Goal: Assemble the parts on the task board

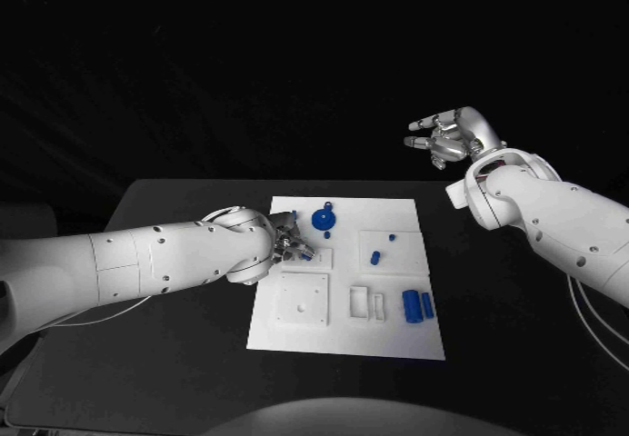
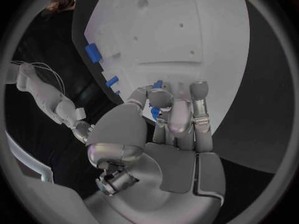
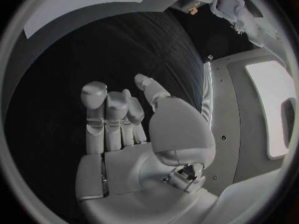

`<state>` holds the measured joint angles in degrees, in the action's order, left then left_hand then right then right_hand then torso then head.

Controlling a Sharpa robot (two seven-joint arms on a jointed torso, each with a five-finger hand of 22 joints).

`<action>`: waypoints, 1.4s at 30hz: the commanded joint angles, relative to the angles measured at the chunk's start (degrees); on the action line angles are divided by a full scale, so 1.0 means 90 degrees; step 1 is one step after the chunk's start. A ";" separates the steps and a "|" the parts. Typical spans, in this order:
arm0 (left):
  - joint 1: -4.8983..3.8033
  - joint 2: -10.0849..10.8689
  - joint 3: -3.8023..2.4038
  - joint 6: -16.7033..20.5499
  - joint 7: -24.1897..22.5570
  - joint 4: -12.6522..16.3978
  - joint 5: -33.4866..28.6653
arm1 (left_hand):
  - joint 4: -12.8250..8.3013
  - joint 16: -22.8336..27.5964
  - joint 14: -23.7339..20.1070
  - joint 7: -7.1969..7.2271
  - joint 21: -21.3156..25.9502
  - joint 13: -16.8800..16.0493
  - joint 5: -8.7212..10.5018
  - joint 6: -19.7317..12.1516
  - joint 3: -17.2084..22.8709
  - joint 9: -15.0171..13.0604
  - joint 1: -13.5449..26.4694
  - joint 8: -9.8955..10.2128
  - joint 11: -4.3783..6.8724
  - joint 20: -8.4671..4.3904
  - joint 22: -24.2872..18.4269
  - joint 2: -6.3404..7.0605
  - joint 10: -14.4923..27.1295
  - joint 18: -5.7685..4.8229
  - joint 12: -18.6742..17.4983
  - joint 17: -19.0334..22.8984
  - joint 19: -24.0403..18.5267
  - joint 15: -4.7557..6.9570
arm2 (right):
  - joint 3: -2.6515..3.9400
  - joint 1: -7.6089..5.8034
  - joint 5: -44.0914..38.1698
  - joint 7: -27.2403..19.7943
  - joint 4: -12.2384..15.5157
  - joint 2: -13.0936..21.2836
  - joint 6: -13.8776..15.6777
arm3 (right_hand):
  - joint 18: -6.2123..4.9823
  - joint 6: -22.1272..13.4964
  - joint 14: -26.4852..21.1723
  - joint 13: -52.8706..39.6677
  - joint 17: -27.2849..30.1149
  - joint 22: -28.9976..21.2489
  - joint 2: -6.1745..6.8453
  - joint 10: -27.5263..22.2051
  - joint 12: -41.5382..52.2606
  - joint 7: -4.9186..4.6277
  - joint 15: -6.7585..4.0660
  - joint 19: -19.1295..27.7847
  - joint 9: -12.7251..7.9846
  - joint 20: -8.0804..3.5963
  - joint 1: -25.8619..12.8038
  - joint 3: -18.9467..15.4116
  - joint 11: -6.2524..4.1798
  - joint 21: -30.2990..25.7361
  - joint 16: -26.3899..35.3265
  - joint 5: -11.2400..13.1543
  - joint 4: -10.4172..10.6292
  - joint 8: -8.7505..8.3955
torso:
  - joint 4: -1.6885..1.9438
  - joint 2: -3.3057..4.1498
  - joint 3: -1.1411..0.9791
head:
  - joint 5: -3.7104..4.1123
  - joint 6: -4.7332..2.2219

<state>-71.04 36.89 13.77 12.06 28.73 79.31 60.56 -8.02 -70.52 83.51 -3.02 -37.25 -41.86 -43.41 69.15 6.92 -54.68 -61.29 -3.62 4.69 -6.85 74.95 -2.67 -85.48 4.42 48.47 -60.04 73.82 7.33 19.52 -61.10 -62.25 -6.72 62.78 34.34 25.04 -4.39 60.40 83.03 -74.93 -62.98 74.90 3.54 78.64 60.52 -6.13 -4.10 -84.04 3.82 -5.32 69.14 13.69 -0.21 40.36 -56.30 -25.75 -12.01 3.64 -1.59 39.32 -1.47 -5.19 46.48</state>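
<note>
Fingers of silver left hand (image 1: 288, 238) pinching small blue part (image 2: 155, 112) over flat white task board (image 1: 394, 341); right hand (image 1: 453, 134) empty, fingers curled.

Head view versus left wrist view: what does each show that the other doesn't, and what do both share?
Head view alone: the whole task board with the round blue part near its far edge, two blue cylinders lying side by side, and the right robot hand raised beyond the table, fingers curled, holding nothing.
Left wrist view alone: the palm of the left robot hand.
Both: the left robot hand with a small blue piece at its fingers over the board, and blue parts on it.
</note>
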 commanded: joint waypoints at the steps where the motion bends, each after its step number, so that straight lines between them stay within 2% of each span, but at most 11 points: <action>1: 0.0015 -0.0005 0.0005 -0.0176 0.0051 0.0018 0.0062 | -0.0597 -0.0005 -0.0014 0.0578 0.0025 0.0006 0.0006 0.0616 0.0642 0.0003 -0.0044 -0.0020 0.0183 -0.0007 0.0157 -0.0016 -0.0107 -0.0036 -0.0037 0.0004 0.0015 0.0050 | 0.0003 -0.0001 -0.0069 -0.0016 -0.0003 -0.0007 -0.0074 | -0.0097 -0.0003 0.0027 -0.0379 -0.0009 0.0353 -0.0001 -0.0004 0.0002 0.0005 -0.0022 -0.0351 0.0010 -0.0018 -0.0076 -0.0045 -0.0021 0.0013 -0.0008 -0.0025 0.0003 -0.0006 | 0.0002 0.0002 0.0001 | -0.0003 -0.0012; 17: 0.0018 0.0004 0.0004 -0.0191 0.0073 0.0001 0.0093 | -0.0585 -0.0019 -0.0010 0.0580 0.0033 -0.0005 0.0006 0.0622 0.0639 0.0016 -0.0050 -0.0026 0.0184 -0.0009 0.0158 -0.0016 -0.0109 -0.0041 -0.0028 -0.0006 0.0018 0.0049 | 0.0003 0.0000 -0.0045 -0.0005 -0.0027 -0.0014 -0.0093 | -0.0097 -0.0003 0.0027 -0.0379 -0.0009 0.0353 -0.0001 -0.0004 0.0002 0.0005 -0.0022 -0.0351 0.0010 -0.0018 -0.0076 -0.0045 -0.0021 0.0013 -0.0008 -0.0025 0.0003 -0.0006 | 0.0003 0.0002 0.0008 | -0.0002 -0.0001; 23: 0.0018 -0.0016 0.0004 -0.0214 0.0077 -0.0027 0.0101 | -0.0589 -0.0016 -0.0014 0.0580 0.0026 -0.0001 0.0003 0.0618 0.0643 -0.0001 -0.0054 -0.0025 0.0186 -0.0012 0.0160 -0.0015 -0.0108 -0.0043 -0.0033 0.0001 0.0022 0.0051 | 0.0003 0.0001 -0.0045 -0.0005 -0.0044 -0.0030 -0.0098 | -0.0097 -0.0003 0.0027 -0.0379 -0.0009 0.0353 -0.0001 -0.0004 0.0002 0.0005 -0.0022 -0.0351 0.0010 -0.0018 -0.0076 -0.0045 -0.0021 0.0013 -0.0008 -0.0025 0.0003 -0.0006 | 0.0002 0.0007 0.0002 | -0.0008 0.0011; 31: 0.0017 -0.0093 0.0003 -0.0384 0.0127 -0.0109 0.0094 | -0.0592 -0.0019 -0.0014 0.0585 0.0039 -0.0014 -0.0024 0.0628 0.0650 -0.0036 -0.0036 -0.0031 0.0185 -0.0014 0.0156 -0.0020 -0.0111 -0.0045 -0.0019 -0.0001 0.0016 0.0051 | 0.0003 0.0001 -0.0044 -0.0007 -0.0066 -0.0044 -0.0103 | -0.0102 -0.0006 0.0031 -0.0381 -0.0020 0.0344 -0.0007 -0.0003 0.0006 0.0006 -0.0022 -0.0349 0.0010 -0.0017 -0.0079 -0.0059 -0.0021 0.0008 -0.0012 -0.0029 0.0023 -0.0005 | 0.0001 0.0002 0.0002 | -0.0002 0.0020; 42: 0.0016 -0.0204 0.0003 -0.0641 0.0155 -0.0192 0.0117 | -0.0609 -0.0035 -0.0027 0.0616 0.0093 -0.0029 -0.0031 0.0683 0.0632 -0.0389 0.0007 -0.0032 0.0190 0.0011 0.0147 0.0001 -0.0109 -0.0040 -0.0003 0.0004 -0.0011 0.0043 | 0.0003 0.0001 -0.0043 -0.0007 -0.0075 -0.0051 -0.0108 | -0.0101 -0.0013 0.0030 -0.0386 -0.0017 0.0343 -0.0002 -0.0001 0.0013 0.0005 -0.0022 -0.0349 0.0010 -0.0017 -0.0083 -0.0070 -0.0020 0.0020 -0.0006 -0.0038 0.0031 -0.0006 | -0.0001 0.0003 -0.0006 | 0.0000 0.0045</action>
<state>-71.29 35.45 13.54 8.86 29.64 77.54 61.25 -7.86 -70.51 83.20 -3.11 -36.71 -42.07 -43.65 69.37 7.10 -57.99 -61.36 -3.67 4.28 -6.85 74.92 -2.73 -85.90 4.39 48.47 -60.02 73.82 7.46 19.52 -61.09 -62.28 -6.58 62.09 33.95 24.83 -4.38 60.40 83.03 -74.93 -63.10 74.90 3.54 78.64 60.52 -6.13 -4.10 -84.04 3.82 -5.32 69.14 13.45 -0.21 40.36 -56.30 -25.74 -11.77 3.64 -1.60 39.34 -1.48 -5.21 46.88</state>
